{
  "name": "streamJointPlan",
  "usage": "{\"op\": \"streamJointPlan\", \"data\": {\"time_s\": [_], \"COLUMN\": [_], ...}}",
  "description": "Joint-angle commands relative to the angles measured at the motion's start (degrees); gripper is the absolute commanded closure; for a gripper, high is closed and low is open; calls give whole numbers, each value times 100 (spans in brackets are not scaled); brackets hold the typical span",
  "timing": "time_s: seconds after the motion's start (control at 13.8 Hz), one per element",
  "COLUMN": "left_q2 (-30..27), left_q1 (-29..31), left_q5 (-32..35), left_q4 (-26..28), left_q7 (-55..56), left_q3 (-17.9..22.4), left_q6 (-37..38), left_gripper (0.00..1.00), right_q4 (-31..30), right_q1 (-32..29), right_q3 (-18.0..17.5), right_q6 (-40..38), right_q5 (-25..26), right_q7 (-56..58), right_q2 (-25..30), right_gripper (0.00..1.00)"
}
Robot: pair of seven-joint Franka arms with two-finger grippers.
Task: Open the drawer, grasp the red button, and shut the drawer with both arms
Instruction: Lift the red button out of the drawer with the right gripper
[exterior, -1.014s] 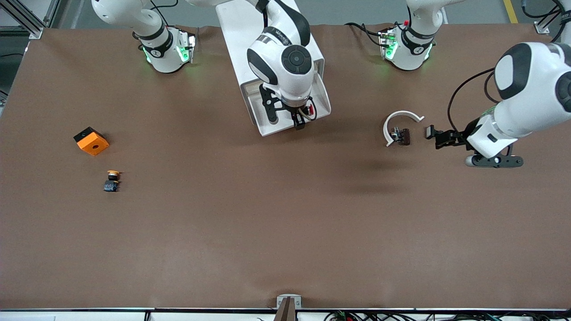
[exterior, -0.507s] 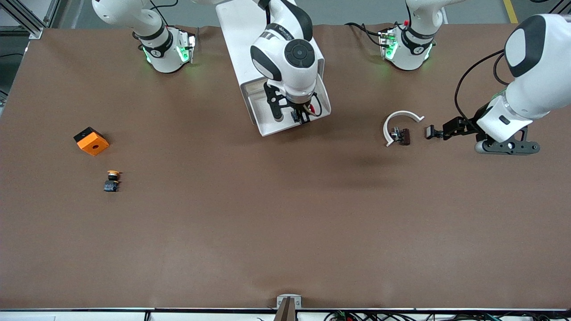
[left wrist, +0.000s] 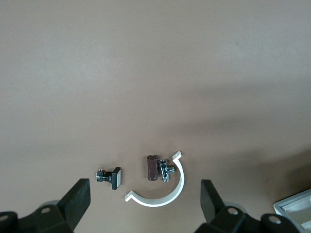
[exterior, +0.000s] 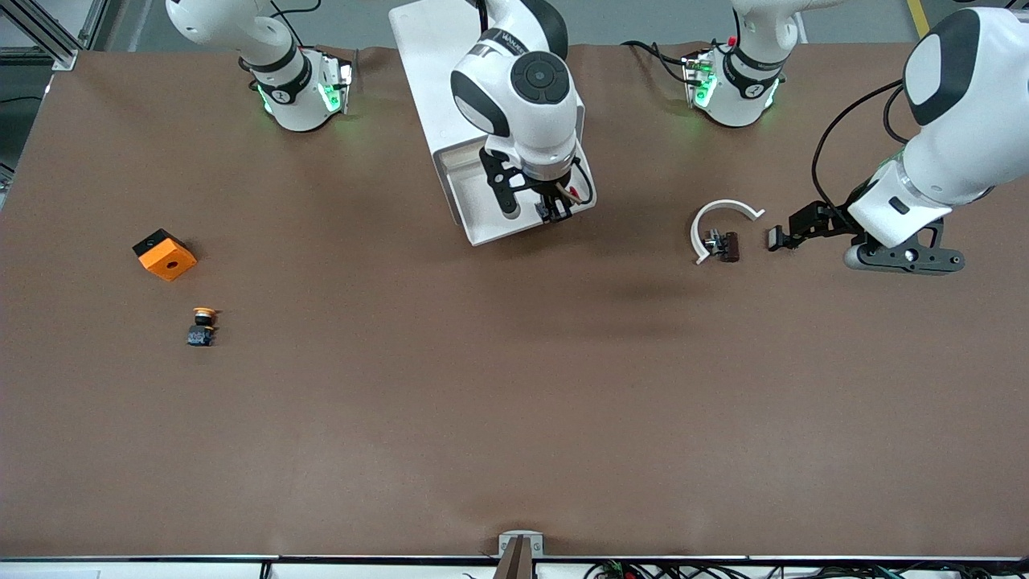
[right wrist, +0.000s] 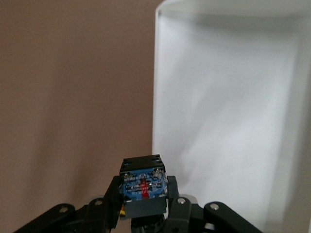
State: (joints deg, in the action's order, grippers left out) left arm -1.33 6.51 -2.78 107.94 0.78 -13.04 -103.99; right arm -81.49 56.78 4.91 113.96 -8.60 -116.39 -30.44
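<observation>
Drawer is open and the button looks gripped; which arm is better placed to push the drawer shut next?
Probably the left: its gripper hangs open and empty over the table. The right gripper is shut on the button over the open drawer.

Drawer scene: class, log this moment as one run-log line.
drawer: open | right gripper: shut on button, over drawer | left gripper: open, waiting

Around the open drawer [exterior: 474, 205] the brown bench [exterior: 514, 402] lies bare. Obstacles sit apart: an orange cube [exterior: 165, 254] and yellow-capped button [exterior: 202, 325] toward the right arm's end, a white curved piece [exterior: 718, 219] toward the left arm's.
</observation>
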Motion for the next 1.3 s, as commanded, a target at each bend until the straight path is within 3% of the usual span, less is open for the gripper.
{"op": "streamJointPlan", "data": {"time_s": [0.0, 0.43, 0.94, 1.23], "left_q2": [97, 98, 98, 246], "left_q1": [-579, -738, -729, -730], "left_q5": [110, 111, 102, 32], "left_q4": [-141, -124, 113, 324], "left_q7": [-51, -43, 63, 702], "left_q3": [590, 688, 592, 5], "left_q6": [124, 124, 80, -95], "left_gripper": [0, 0, 0, 0], "right_q4": [195, -32, -1139, -1955], "right_q1": [-351, -1263, -3003, -3735], "right_q3": [-17, 19, 36, 45], "right_q6": [-557, -1560, -1342, -772], "right_q5": [-19, 42, 271, 341], "right_q7": [1140, 4444, 8039, 9221], "right_q2": [213, 793, 1478, 1725], "right_gripper": [100, 100, 100, 100]}}
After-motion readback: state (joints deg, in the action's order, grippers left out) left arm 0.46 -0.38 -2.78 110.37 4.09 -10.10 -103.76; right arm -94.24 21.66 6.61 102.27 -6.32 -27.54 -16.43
